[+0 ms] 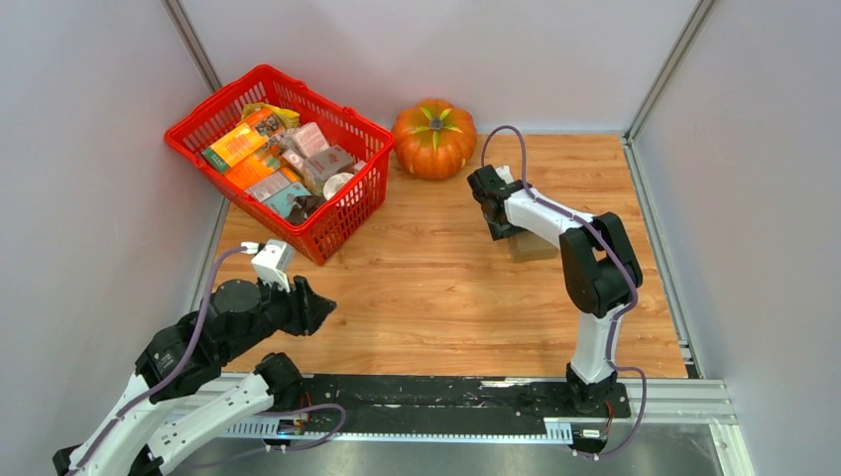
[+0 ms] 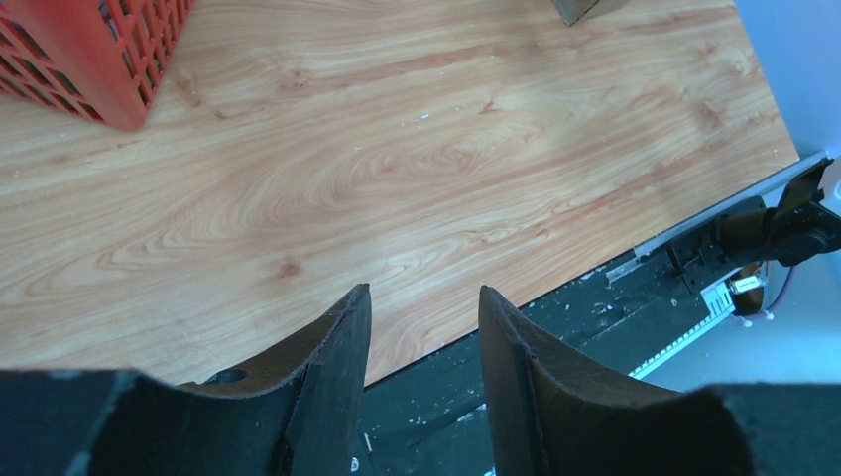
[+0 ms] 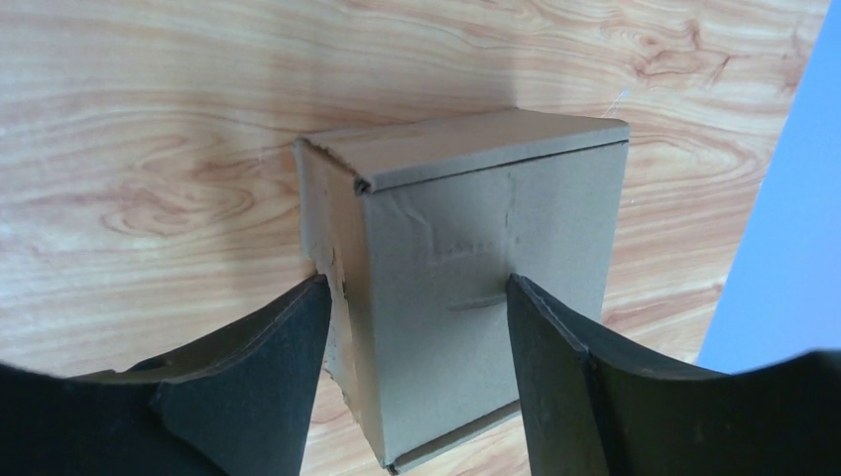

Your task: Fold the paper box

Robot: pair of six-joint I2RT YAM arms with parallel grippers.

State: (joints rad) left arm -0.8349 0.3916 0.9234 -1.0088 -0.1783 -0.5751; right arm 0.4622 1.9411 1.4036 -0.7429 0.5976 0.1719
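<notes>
The paper box (image 1: 536, 248) is a small closed box of plain brown cardboard lying on the wooden table right of centre. In the right wrist view it (image 3: 486, 228) fills the middle, its lid creased and its left side edge rough. My right gripper (image 1: 499, 226) is open directly over the box. In its own view (image 3: 414, 286) the left finger is beside the box's left side and the right finger is over the lid. My left gripper (image 1: 322, 307) is open and empty near the table's front left, also seen in its own view (image 2: 424, 293). A corner of the box (image 2: 585, 8) shows there.
A red plastic basket (image 1: 203, 117) of colourful packages stands at the back left, its corner (image 2: 109, 69) in the left wrist view. An orange pumpkin (image 1: 433, 139) sits at the back centre. Grey walls close in the table. A black rail (image 1: 446, 392) runs along the near edge.
</notes>
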